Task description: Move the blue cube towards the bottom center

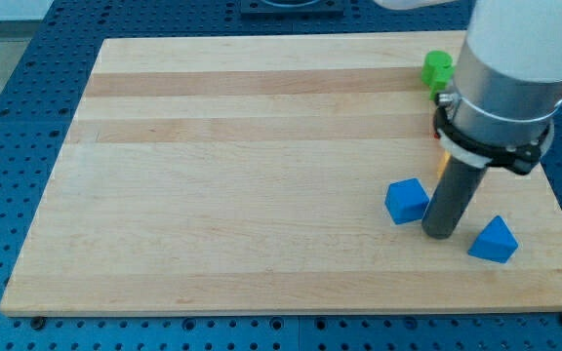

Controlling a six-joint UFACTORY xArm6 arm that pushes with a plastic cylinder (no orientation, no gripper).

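The blue cube [407, 200] lies on the wooden board [242, 175] at the lower right. My tip [440, 233] rests on the board just right of the cube, close to its right side, touching or nearly so. A blue triangular block [494, 240] lies to the right of my tip, near the board's bottom right corner. My tip stands between the two blue blocks.
A green block [437, 69] sits near the top right, partly behind the arm's grey body [505, 78]. A sliver of red and orange blocks [441, 146] shows at the arm's left edge, mostly hidden. A blue perforated table surrounds the board.
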